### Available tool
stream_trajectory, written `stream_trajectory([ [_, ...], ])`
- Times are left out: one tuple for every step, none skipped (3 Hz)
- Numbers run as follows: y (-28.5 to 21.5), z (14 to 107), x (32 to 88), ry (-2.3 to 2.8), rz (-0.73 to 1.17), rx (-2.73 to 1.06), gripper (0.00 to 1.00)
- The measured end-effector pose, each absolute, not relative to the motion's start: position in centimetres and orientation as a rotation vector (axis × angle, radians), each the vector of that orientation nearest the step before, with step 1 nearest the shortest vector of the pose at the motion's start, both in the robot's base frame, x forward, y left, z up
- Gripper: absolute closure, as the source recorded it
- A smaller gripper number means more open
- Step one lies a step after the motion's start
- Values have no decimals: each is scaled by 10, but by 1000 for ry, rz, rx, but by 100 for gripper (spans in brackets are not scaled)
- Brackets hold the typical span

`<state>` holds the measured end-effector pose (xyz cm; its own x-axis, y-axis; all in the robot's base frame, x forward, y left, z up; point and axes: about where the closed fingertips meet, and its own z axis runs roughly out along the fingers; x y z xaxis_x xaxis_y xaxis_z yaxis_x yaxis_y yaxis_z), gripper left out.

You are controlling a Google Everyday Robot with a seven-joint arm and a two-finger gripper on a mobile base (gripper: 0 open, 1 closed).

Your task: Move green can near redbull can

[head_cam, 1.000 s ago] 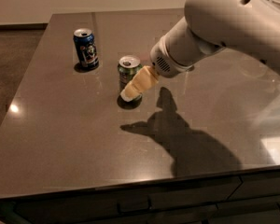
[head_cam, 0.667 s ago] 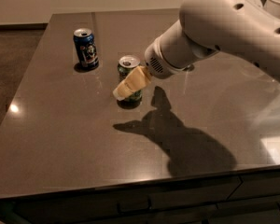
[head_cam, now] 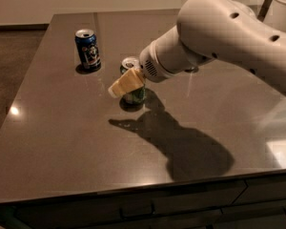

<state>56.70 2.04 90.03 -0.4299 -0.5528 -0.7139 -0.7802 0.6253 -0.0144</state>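
Tan-tipped gripper [head_cam: 127, 83] is sitting at the silver-topped green soda can [head_cam: 136, 96], centre frame, not yet grasped; redbull can is not showing, move seemingly barely starting.

Office-like drawered countertop [head_cam: 62, 142] beneath end effector [head_cam: 125, 84]

the jaws have slid slightly left, in front of the green can [head_cam: 134, 96]
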Motion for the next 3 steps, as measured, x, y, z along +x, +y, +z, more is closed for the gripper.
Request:
stream_trajectory([
  [22, 901, 570, 2134, 432, -1022, 40],
  [12, 904, 574, 2131, 427, -992, 64],
  [-14, 912, 577, 2139, 401, -931, 88],
])
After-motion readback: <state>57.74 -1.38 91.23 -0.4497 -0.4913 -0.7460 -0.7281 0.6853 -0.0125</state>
